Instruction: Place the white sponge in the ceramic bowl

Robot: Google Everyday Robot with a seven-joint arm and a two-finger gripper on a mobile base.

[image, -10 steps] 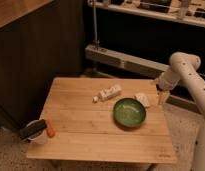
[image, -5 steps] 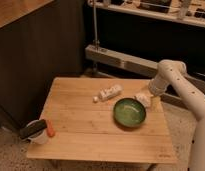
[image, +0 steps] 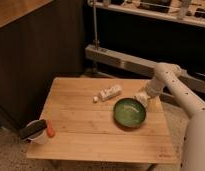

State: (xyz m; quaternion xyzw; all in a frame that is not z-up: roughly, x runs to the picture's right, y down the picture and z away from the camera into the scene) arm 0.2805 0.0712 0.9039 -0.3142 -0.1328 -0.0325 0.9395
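Observation:
The ceramic bowl [image: 129, 113] is round, glossy dark green with a lighter inside, and sits on the right half of the wooden table [image: 81, 130]. The white sponge [image: 141, 98] is a small off-white block just beyond the bowl's far right rim. My gripper [image: 147, 95] is at the end of the white arm, low over the table and right at the sponge, partly covering it. The sponge rests on the table and is not lifted.
A white bottle-like item with a small cap [image: 108, 93] lies left of the sponge, near the table's far side. A small white cup [image: 37, 134] with black and orange items stands at the front left corner. A dark wall and metal rails run behind the table.
The arm has swung left and down from the table's right edge, bringing the gripper onto the sponge beside the bowl. The bowl, bottle and cup have not moved.

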